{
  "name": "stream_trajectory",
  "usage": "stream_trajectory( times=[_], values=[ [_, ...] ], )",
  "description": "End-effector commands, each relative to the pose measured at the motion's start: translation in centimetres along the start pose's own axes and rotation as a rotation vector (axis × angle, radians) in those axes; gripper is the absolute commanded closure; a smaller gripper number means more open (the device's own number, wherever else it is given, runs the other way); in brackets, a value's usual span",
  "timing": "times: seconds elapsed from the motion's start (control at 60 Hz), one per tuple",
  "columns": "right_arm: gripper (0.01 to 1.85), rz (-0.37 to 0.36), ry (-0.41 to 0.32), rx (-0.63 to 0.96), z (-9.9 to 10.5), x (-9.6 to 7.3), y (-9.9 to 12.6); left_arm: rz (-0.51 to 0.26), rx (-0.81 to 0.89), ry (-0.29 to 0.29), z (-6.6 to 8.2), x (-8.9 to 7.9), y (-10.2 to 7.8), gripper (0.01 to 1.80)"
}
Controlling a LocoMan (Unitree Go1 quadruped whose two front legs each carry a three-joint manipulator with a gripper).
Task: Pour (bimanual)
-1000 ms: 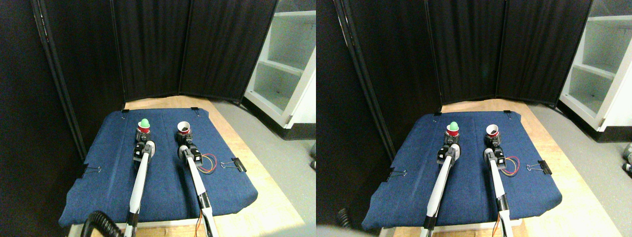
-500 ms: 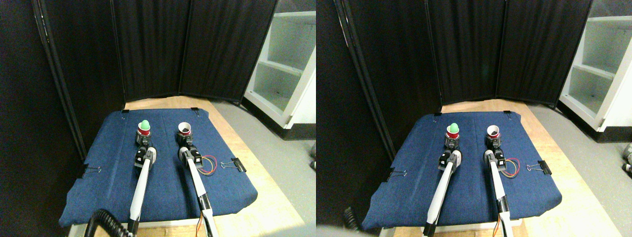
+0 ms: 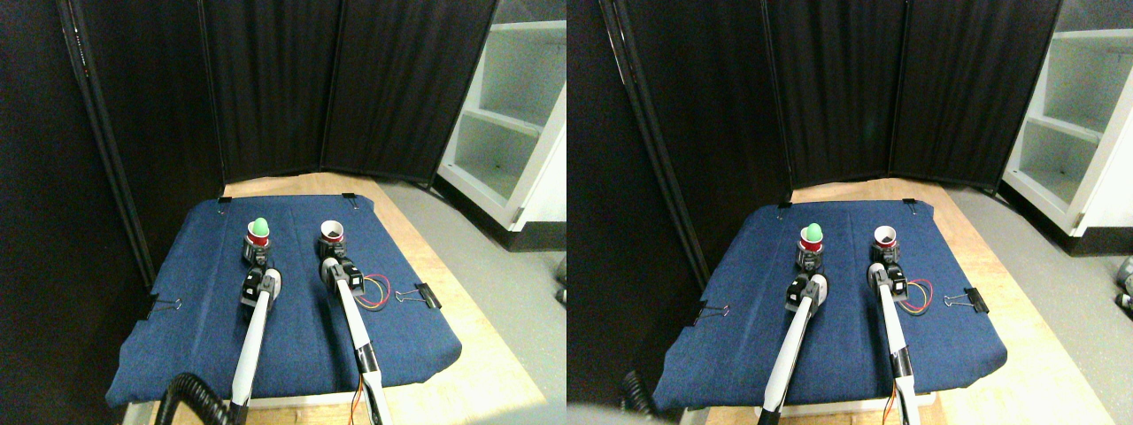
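My left gripper (image 3: 257, 259) backed slightly from the red cup (image 3: 258, 237); right gripper (image 3: 330, 255) at the other red cup (image 3: 331, 232); jaws: cannot tell.

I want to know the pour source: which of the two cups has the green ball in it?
The cup at the left pincer: a green ball sits in it. The other cup shows none.
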Motion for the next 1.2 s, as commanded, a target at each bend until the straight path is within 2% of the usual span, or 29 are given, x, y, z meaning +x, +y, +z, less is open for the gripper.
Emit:
stream_trajectory(
  times=[0.017, 0.05, 0.133, 0.167, 0.183, 0.2, 0.217, 0.233, 0.4, 0.517, 0.583, 0.8, 0.867, 0.9, 0.933, 0.983, 1.1, 1.2],
  values=[
    [1.29, -0.008, -0.005, -0.035, 0.3, -0.4, 0.0, 0.038, 0.042, -0.021, -0.1, -0.2, 1.0, 1.42],
    [1.24, -0.007, -0.005, -0.036, 0.4, -0.4, 0.0, 0.038, 0.044, -0.020, -0.1, -0.2, 1.0, 1.39],
    [0.89, -0.024, 0.005, -0.054, 0.5, -0.6, 0.0, 0.040, 0.037, -0.003, 0.0, -0.3, 1.1, 1.12],
    [0.85, -0.027, 0.008, -0.051, 0.6, -0.6, 0.0, 0.040, 0.035, 0.002, 0.0, -0.3, 1.1, 1.06],
    [0.74, -0.042, 0.031, -0.023, 0.6, -0.8, 0.0, 0.039, 0.039, 0.004, 0.0, -0.4, 1.1, 0.86],
    [0.74, -0.042, 0.031, -0.023, 0.6, -0.8, 0.0, 0.039, 0.039, 0.004, 0.0, -0.4, 1.1, 0.86],
    [0.66, -0.046, 0.046, -0.012, 0.7, -0.9, 0.0, 0.039, 0.039, 0.003, 0.0, -0.5, 1.1, 0.72],
    [0.62, -0.053, 0.052, -0.008, 0.7, -0.9, 0.0, 0.040, 0.037, 0.003, -0.1, -0.5, 1.1, 0.67],
    [0.34, -0.088, 0.095, 0.037, 0.7, -1.3, 0.1, 0.041, 0.057, 0.019, -0.1, -0.6, 1.3, 0.43],
    [0.29, -0.083, 0.109, 0.028, 0.7, -1.3, 0.1, 0.044, 0.111, 0.023, 0.0, -0.6, 1.3, 0.17],
    [0.33, -0.076, 0.117, 0.034, 0.7, -1.4, 0.1, 0.041, 0.111, 0.026, 0.0, -0.6, 1.3, 0.15],
    [0.29, -0.040, 0.150, 0.036, 0.9, -2.0, 0.5, 0.020, 0.132, 0.037, 0.3, -1.4, 1.2, 0.18],
    [0.36, -0.019, 0.160, 0.032, 0.9, -2.4, 0.7, 0.014, 0.149, 0.064, 0.6, -1.7, 1.0, 0.17],
    [0.36, 0.020, 0.184, 0.010, 1.0, -2.8, 1.0, 0.003, 0.158, 0.085, 0.9, -2.3, 0.7, 0.18],
    [0.36, 0.024, 0.184, 0.004, 1.1, -2.9, 1.0, 0.002, 0.154, 0.090, 1.0, -2.4, 0.7, 0.18],
    [0.39, 0.034, 0.180, 0.006, 1.1, -3.3, 1.3, -0.002, 0.196, 0.127, 1.3, -3.0, 0.3, 0.15],
    [0.43, 0.076, 0.195, -0.007, 1.3, -4.3, 1.9, -0.025, 0.168, 0.149, 1.9, -4.0, -0.6, 0.29],
    [0.39, 0.092, 0.197, -0.001, 1.5, -4.9, 2.4, -0.044, 0.197, 0.182, 2.3, -4.9, -1.3, 0.29]
  ],
)
